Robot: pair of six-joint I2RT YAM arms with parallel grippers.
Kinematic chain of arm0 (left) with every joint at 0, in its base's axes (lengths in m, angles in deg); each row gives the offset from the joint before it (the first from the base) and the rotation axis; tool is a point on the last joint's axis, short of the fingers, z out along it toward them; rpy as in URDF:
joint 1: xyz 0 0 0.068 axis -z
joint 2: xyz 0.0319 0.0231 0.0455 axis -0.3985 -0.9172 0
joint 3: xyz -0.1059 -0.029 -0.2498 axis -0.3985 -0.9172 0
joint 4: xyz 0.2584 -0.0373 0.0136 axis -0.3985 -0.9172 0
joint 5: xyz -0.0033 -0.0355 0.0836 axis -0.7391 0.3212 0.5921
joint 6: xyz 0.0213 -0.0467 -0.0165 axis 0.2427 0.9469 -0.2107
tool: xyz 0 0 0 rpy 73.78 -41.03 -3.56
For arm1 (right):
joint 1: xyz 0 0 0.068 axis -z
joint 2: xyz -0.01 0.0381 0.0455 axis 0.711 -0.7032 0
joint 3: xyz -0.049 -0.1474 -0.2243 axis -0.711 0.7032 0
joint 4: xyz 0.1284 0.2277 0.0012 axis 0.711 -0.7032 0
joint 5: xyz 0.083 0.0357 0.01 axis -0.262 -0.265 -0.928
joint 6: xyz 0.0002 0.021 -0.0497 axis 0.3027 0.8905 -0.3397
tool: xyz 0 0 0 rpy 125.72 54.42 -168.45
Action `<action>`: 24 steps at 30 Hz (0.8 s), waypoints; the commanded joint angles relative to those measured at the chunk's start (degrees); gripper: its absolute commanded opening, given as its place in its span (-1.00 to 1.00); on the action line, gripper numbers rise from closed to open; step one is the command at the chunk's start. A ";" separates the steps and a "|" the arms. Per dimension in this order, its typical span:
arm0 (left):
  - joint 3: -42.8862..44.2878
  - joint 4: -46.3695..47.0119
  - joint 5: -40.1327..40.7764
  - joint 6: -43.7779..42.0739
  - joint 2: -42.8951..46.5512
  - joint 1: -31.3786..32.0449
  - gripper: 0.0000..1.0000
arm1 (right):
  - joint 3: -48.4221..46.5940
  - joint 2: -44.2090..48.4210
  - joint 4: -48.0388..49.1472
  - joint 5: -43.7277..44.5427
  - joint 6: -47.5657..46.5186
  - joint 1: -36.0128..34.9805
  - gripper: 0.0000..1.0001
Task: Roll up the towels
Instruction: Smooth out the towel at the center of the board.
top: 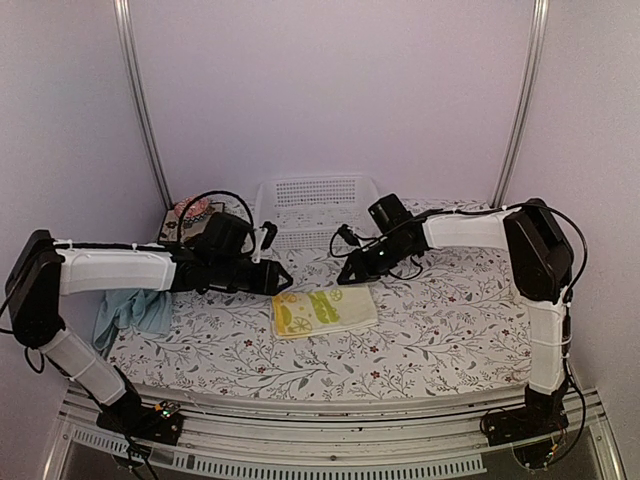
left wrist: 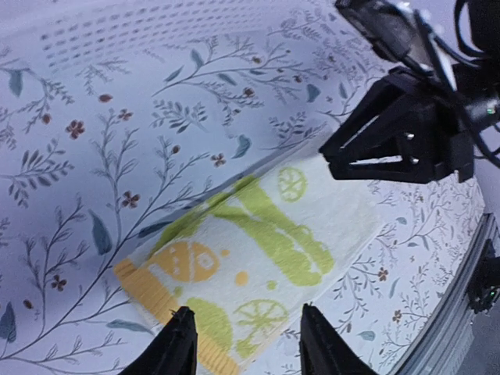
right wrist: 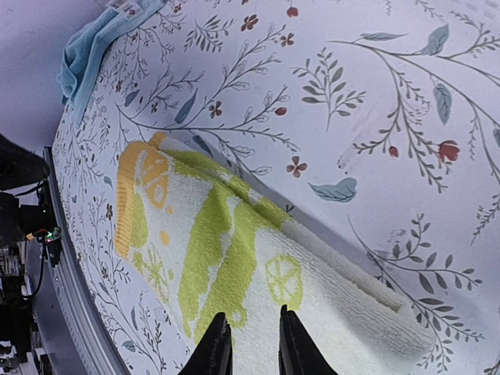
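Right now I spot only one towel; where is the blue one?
Top view: the blue towel lies bunched at the table's left edge, near the left arm, left of the yellow-green towel.

Both arms reach inward, elbows out, tips near each other. The left gripper (top: 283,278) points right, jaws well apart. The right gripper (top: 345,275) points left, jaws narrowly parted.
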 commanded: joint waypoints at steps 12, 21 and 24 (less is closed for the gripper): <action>5.66 0.73 -17.86 -4.14 -10.12 4.91 -0.72 | 5.16 1.22 3.06 -2.56 2.04 2.59 -0.81; 6.08 -6.80 -11.79 -5.53 -14.97 4.90 -1.00 | 5.18 -0.65 3.45 0.28 4.24 5.33 -0.89; 6.75 -9.32 -9.33 -5.62 -17.06 4.87 -1.00 | 5.30 -1.09 3.44 0.81 4.50 5.39 -0.88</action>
